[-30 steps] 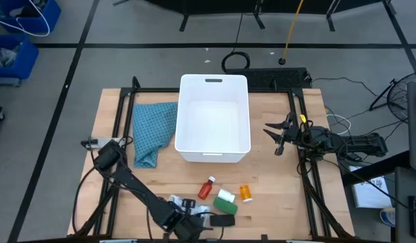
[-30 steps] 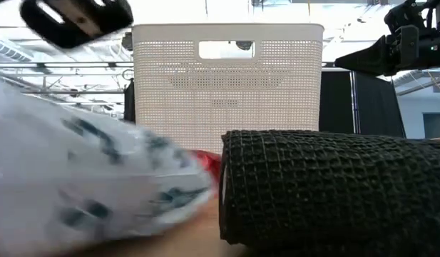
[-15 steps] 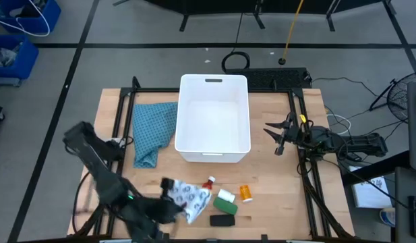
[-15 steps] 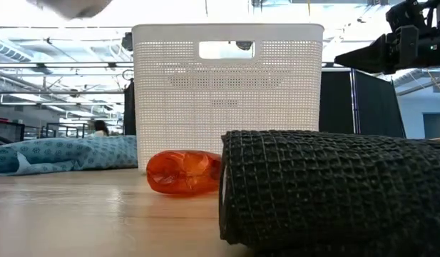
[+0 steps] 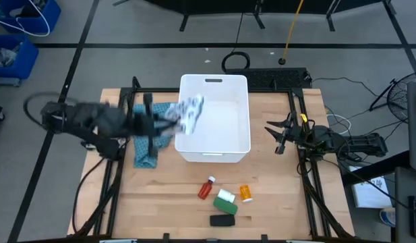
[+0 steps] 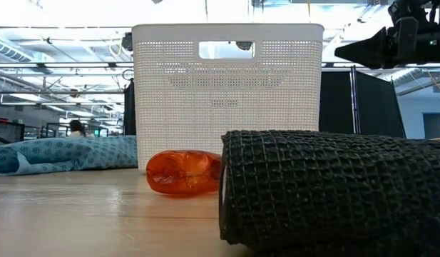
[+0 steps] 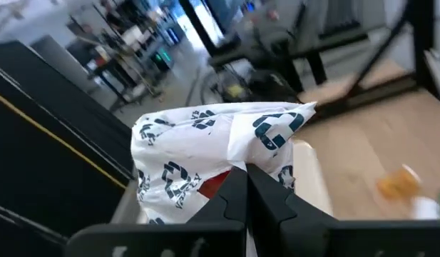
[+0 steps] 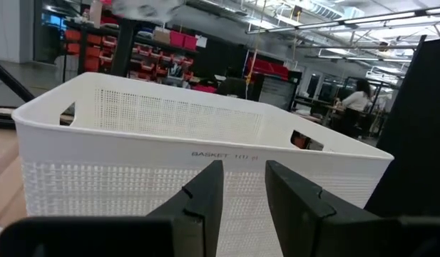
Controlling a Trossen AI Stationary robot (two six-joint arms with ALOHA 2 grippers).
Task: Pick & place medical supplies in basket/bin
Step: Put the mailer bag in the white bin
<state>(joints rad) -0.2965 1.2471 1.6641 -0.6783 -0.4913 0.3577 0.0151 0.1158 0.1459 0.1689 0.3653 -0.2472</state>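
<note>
My left gripper (image 5: 172, 121) is shut on the flat white dark-dotted packet (image 5: 189, 113), in the air over the left rim of the white tub (image 5: 224, 145). The wrist view shows the packet (image 7: 205, 135) crumpled past my fingers. On the table near its near edge lie the red white-capped bottle (image 5: 207, 188), the white roll (image 5: 225, 195) against the green block (image 5: 227, 206), the small orange bottle (image 5: 245, 193) and the black bar (image 5: 222, 220). My right gripper (image 5: 278, 138) waits open to the right of the tub. My left gripper pinches the packet between its two fingers (image 7: 232, 200) at one edge (image 7: 241, 163). The fingers come level from the table's left. The packet is lifted clear and sticks out beyond the fingertips, over the tub's left rim, crumpled; how many layers are caught does not show.
A teal patterned cloth (image 5: 152, 131) lies left of the tub, under my left arm. In the low view the black bar (image 6: 334, 193) fills the foreground beside the red bottle (image 6: 182, 172), with the tub (image 6: 227, 86) behind. Black frame rails run along both table sides.
My left gripper has taken the packet from the table's near edge, lifted it clear and swung it up and toward the far edge, over the cloth to the tub's left rim. The packet has left the low view, which now shows the red bottle.
</note>
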